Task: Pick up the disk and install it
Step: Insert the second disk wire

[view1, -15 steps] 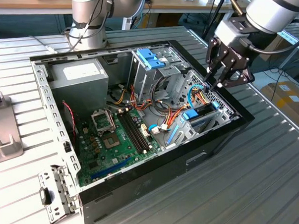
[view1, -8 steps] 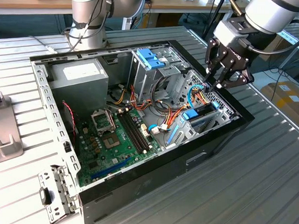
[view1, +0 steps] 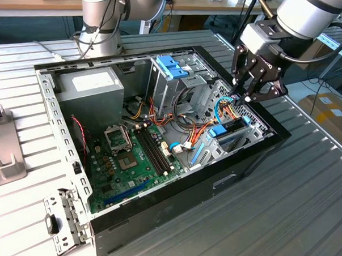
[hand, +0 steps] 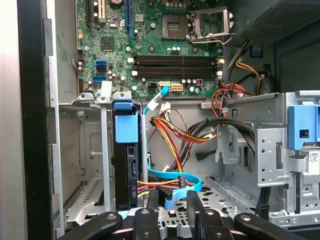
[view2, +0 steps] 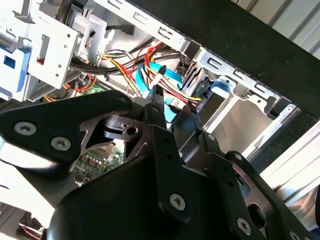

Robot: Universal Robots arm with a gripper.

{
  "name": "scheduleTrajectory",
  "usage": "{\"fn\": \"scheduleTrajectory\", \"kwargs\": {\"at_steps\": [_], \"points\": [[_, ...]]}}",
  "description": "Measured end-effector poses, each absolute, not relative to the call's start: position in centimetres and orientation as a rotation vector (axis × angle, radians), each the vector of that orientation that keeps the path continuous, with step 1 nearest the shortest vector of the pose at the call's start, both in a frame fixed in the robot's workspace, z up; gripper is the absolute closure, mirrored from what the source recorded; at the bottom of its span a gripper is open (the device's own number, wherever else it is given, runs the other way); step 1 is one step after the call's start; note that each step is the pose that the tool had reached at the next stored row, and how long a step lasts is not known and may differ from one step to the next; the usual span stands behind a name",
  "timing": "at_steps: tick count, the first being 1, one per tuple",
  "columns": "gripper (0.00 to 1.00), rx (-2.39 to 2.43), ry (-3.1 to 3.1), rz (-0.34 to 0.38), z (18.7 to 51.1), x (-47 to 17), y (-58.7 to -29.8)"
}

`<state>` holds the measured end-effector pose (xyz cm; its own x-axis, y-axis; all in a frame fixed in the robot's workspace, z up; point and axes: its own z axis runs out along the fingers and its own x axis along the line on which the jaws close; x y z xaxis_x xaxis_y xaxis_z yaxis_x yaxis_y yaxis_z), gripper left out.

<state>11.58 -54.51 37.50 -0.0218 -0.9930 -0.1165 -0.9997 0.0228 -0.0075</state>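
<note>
Grey stands, exterior view's left: two moulded grey stands (view1: 2, 149) sit on the slatted table (view1: 304, 207), outside the computer case (view1: 155, 218).
Power supply: one grey power supply box (view1: 93, 90) fills the case's far corner on the exterior view's left.
Motherboard: one green motherboard (view1: 129, 166) lies flat on the case floor; in the first wrist view its socket (hand: 210, 22) stands uncovered beside four long memory slots (hand: 175, 65).
Drive cage, centre: one metal cage (view1: 173, 77) with two light-blue handles stands upright at the back.
Cables: a bundle of orange, yellow, red and black wires (hand: 175, 140) and one light-blue flat cable (hand: 170, 177) cross the gap between cage and bay.
Disk: one disk (hand: 125, 165) stands on edge in the metal bay (view1: 239, 136) at the exterior view's right end of the case. A blue plastic piece (hand: 126, 127) caps its end nearer the motherboard.
Disk axis: its long axis runs level along the bay; the blue-capped end points toward the motherboard, and the thin dark edge faces the first wrist camera.
Gripper: one black gripper (view1: 246, 99) hangs over the bay and cables, its fingers (hand: 195, 210) spread apart and holding nothing, just beside the disk; whether they touch the light-blue cable I cannot tell.
</note>
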Motion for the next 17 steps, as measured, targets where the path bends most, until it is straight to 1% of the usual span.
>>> {"fn": "scheduleTrajectory", "kwargs": {"at_steps": [5, 7, 9, 17], "points": [[0.65, -2.133, 2.181, 0.116, 37.50, 11.57, -54.51], [0.78, -2.133, 2.181, 0.116, 37.50, 11.57, -54.52], [0.89, -2.133, 2.181, 0.116, 37.50, 11.57, -54.53], [0.89, -2.133, 2.181, 0.116, 37.50, 11.57, -54.55]]}}
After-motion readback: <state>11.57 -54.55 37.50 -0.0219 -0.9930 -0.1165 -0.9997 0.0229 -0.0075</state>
